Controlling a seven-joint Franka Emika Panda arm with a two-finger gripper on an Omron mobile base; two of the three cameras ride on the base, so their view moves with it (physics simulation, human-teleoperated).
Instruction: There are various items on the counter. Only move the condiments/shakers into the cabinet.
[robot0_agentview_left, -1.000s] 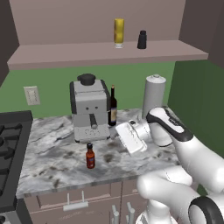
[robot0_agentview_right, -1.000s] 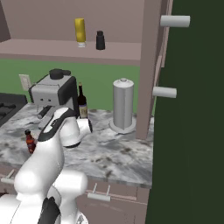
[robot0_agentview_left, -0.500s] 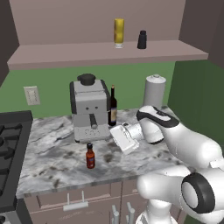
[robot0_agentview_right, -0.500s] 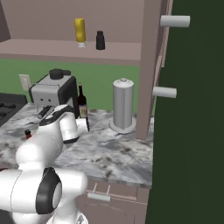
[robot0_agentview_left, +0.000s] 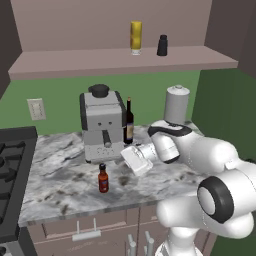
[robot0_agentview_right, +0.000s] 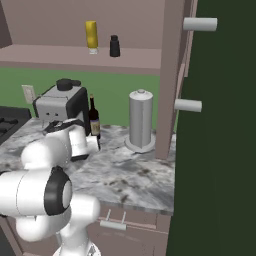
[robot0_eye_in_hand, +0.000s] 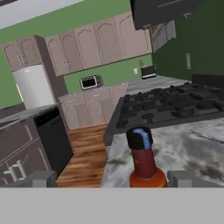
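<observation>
White, rounded arm with dark joints

The arm's links were smooth, glossy white shells, fat and rounded like bent tubes, with no cables, screws or markings to be seen. Black rings showed at the joints: a large dark disc with a pale grey centre on the nearest elbow, and a narrow black band round the wrist. The tool (robot0_agentview_left: 131, 161) ended in a flat, boxy white block; in the hand view its two finger tips (robot0_eye_in_hand: 40, 178) were small, square and grey.

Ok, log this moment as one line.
gripper: open, aimed at red sauce bottle | bottle: upright on counter, not held | yellow bottle, black shaker: on cabinet shelf
</observation>
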